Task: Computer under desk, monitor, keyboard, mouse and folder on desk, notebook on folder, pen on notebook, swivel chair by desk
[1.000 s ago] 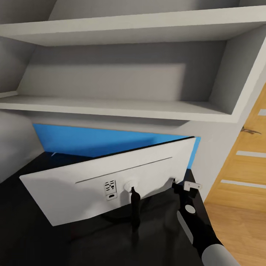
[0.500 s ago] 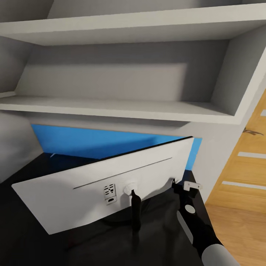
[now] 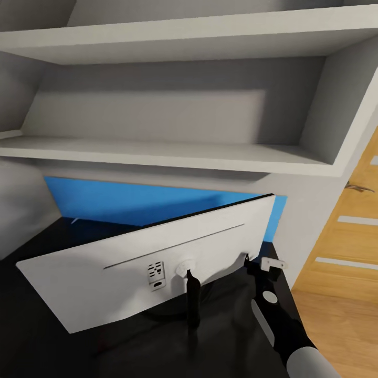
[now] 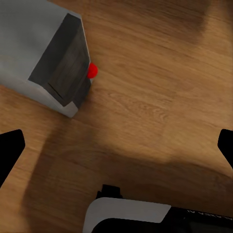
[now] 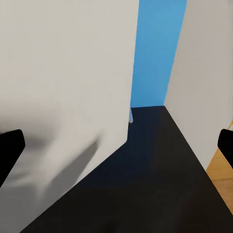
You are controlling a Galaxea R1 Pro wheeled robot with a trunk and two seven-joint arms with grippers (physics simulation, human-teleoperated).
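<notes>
The monitor (image 3: 131,273) stands on the desk (image 3: 37,341), its light-grey back toward me on a thin black stand (image 3: 192,302). It is turned at an angle to the desk's blue back panel (image 3: 105,202). My right gripper (image 3: 260,264) is open just beside the monitor's lower right edge. In the right wrist view the right gripper (image 5: 116,150) has its fingers wide apart, with the monitor's back (image 5: 63,87) close ahead over the black desk top (image 5: 155,184). My left gripper (image 4: 116,150) hangs open above the wooden floor, near a light-grey box (image 4: 41,53) with a dark face and a red spot, perhaps the computer.
White wall shelves (image 3: 173,155) hang low over the desk. A wooden door (image 3: 346,226) and wooden floor (image 3: 336,325) lie to the right of the desk's end. A grey wall closes in the desk on the left.
The monitor's left end swung a little toward me and down during the first half second, then stayed still. My right gripper has hardly moved.
</notes>
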